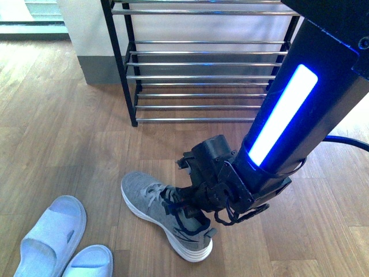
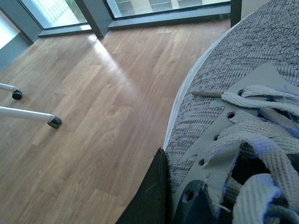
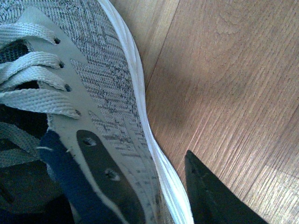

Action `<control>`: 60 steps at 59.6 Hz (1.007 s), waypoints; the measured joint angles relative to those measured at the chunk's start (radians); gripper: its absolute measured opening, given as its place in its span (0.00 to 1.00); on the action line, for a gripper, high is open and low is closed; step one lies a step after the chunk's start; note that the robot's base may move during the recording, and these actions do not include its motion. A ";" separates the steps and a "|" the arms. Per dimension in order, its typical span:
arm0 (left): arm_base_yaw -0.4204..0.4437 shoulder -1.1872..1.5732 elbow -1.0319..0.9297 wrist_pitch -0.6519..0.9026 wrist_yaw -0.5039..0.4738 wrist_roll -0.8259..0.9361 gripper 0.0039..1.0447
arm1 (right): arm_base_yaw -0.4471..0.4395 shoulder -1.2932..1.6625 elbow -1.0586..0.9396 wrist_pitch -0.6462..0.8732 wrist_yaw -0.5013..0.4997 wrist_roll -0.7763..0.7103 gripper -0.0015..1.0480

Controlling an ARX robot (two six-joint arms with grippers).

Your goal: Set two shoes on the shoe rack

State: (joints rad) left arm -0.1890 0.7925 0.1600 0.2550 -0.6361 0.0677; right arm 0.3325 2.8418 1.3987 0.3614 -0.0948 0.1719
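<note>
The sneaker [image 1: 138,193] is matt grey knit cloth; the shoe rack [image 1: 202,53] has shiny chrome bars; the floor [image 1: 63,133] is smooth wood.

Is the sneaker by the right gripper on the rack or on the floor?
On the floor: the sneaker lies on it, in front of the rack, apart from it.

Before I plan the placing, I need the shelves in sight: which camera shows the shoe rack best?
The front view: the shoe rack stands ahead, black frame and chrome-bar shelves clear, though its top is cropped and the right arm hides one corner. The wrist views show a grey sneaker and floor, no rack.
</note>
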 joint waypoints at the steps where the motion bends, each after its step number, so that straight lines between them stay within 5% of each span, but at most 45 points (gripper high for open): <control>1: 0.000 0.000 0.000 0.000 0.000 0.000 0.01 | -0.006 -0.002 -0.005 0.003 0.000 0.002 0.08; 4: 0.000 0.000 0.000 0.000 0.000 0.000 0.01 | -0.023 -0.009 -0.025 0.017 0.005 0.005 0.01; 24: 0.000 0.000 0.000 0.000 0.000 0.000 0.01 | -0.163 -0.207 -0.301 0.162 0.072 -0.057 0.01; 37: 0.000 0.000 0.000 0.000 0.000 0.000 0.01 | -0.291 -0.763 -0.739 0.371 0.244 -0.291 0.01; 60: 0.000 0.000 0.000 0.000 0.000 0.000 0.01 | -0.323 -1.543 -1.056 0.167 0.174 -0.299 0.01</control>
State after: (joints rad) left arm -0.1890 0.7925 0.1600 0.2550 -0.6361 0.0677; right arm 0.0090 1.2984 0.3424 0.5285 0.0788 -0.1268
